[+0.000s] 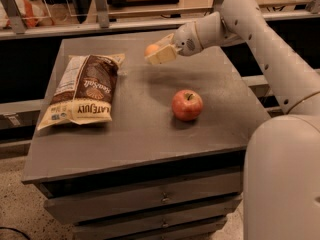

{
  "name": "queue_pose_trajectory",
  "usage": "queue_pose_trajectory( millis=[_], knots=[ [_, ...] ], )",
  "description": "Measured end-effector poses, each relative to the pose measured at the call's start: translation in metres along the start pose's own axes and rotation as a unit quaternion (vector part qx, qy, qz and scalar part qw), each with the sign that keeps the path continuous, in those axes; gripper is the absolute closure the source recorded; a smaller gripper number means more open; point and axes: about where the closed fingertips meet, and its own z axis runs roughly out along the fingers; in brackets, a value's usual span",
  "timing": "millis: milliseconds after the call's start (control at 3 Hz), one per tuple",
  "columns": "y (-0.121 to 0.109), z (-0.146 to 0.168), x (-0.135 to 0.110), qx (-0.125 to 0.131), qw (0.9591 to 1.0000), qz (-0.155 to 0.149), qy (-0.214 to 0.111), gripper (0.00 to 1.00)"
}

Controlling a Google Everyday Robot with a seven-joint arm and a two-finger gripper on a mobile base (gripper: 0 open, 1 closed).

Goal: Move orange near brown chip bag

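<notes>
The orange (151,49) is small, round and yellow-orange. My gripper (159,53) is shut on it and holds it a little above the grey table, at the back centre. The brown chip bag (82,89) lies flat at the left of the table, dark brown in the middle with cream edges and a white nutrition label. The orange is a short way to the right of the bag's top right corner and does not touch it. My white arm reaches in from the right.
A shiny red apple (187,104) with a stem stands right of the table's centre (140,134). A rail with posts (100,4) runs behind the table. Drawers (150,199) sit under the front edge.
</notes>
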Motion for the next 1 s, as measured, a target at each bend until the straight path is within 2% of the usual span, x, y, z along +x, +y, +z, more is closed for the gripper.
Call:
queue_pose_trajectory(
  millis=[667,1000],
  knots=[
    [0.039,0.031,0.026,0.021,0.9991,0.017,0.033,1.00],
    [0.049,0.039,0.032,0.027,0.9987,0.019,0.040,1.00]
  ],
)
